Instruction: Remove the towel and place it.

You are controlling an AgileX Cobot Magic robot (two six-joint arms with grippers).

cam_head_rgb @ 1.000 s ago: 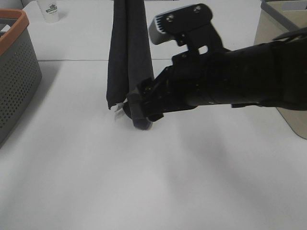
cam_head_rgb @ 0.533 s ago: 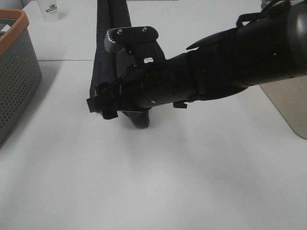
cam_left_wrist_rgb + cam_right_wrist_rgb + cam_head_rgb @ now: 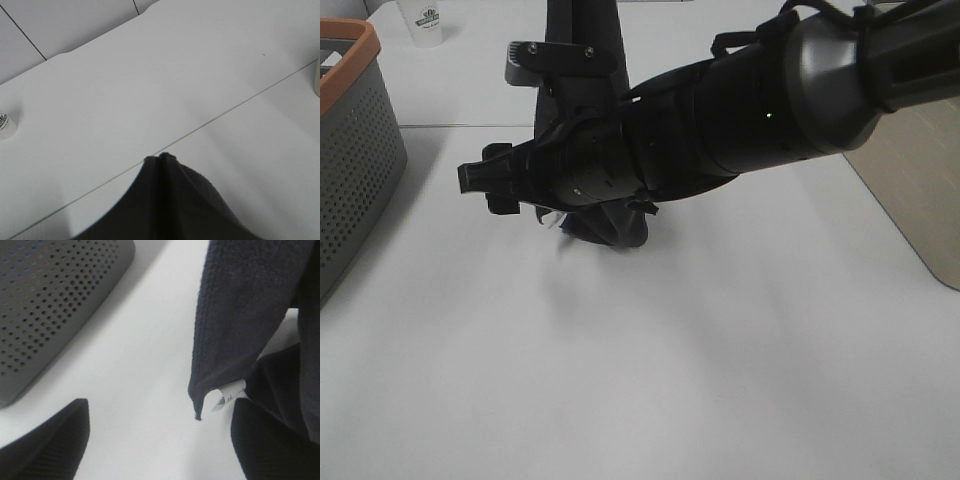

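Reaching for towel's low corner, by my read. Basket (image 3: 360, 170) far left; R gripper (image 3: 488, 190) just right of it, jaws wide, empty. Towel (image 3: 580, 40) further right of basket, hanging in folds, bottom seemingly on table (image 3: 720, 380), top pinched in closed L gripper (image 3: 160, 159) (outside overhead shot). Advice: bring R jaws round hem by tag (image 3: 227, 392), bite cloth not tag, then close.

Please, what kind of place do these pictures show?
Probably a robot test bench in a laboratory, not a home: a white table, a grey perforated plastic basket with an orange rim, and a black robot arm near a hanging dark charcoal-grey cloth towel.
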